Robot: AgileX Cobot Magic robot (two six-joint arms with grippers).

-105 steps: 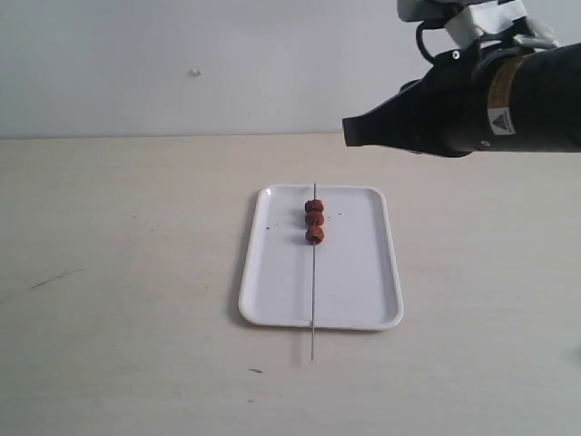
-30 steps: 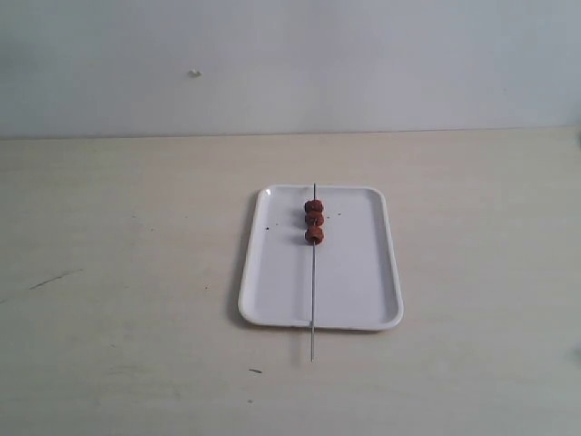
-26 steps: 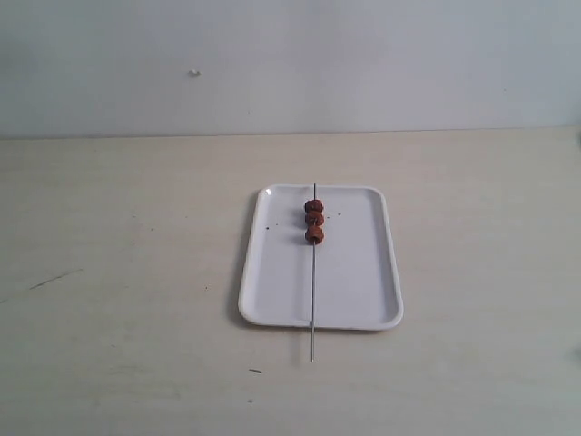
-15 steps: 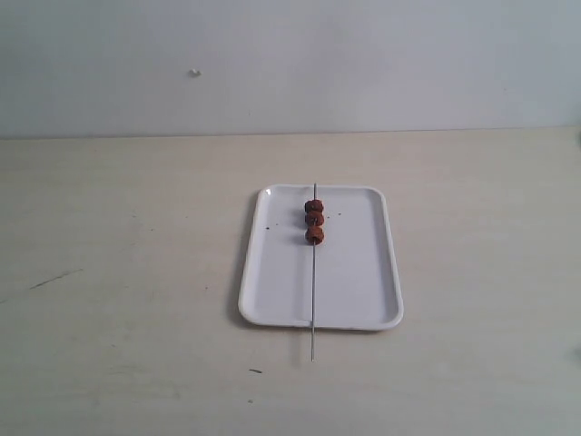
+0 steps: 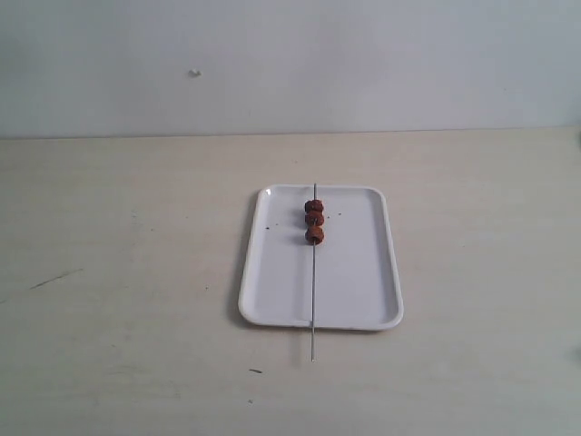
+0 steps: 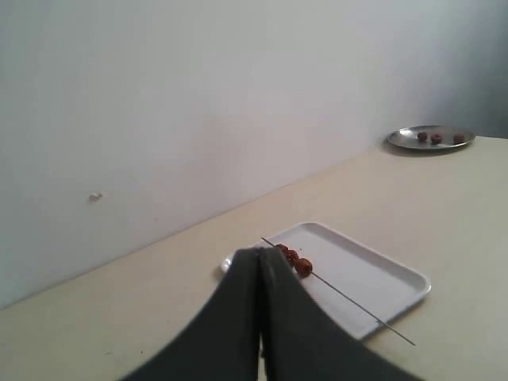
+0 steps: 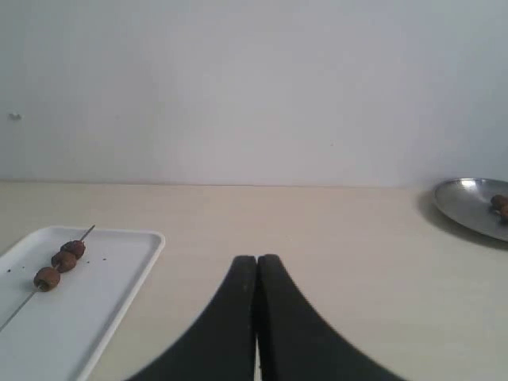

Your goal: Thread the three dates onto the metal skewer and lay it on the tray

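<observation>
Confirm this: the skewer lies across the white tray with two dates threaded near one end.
Not two: the exterior view shows three dates on the skewer. The rest holds: it lies across the white tray, with the dates bunched near one end.

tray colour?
White, with a few tiny dark specks; the tray shows best in the exterior view.

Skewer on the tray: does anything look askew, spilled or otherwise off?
Nothing serious. The skewer lies straight along the tray, with three dates bunched near its far end. Its near tip sticks out past the tray, over the table. A few dark specks dot the tray.
</observation>
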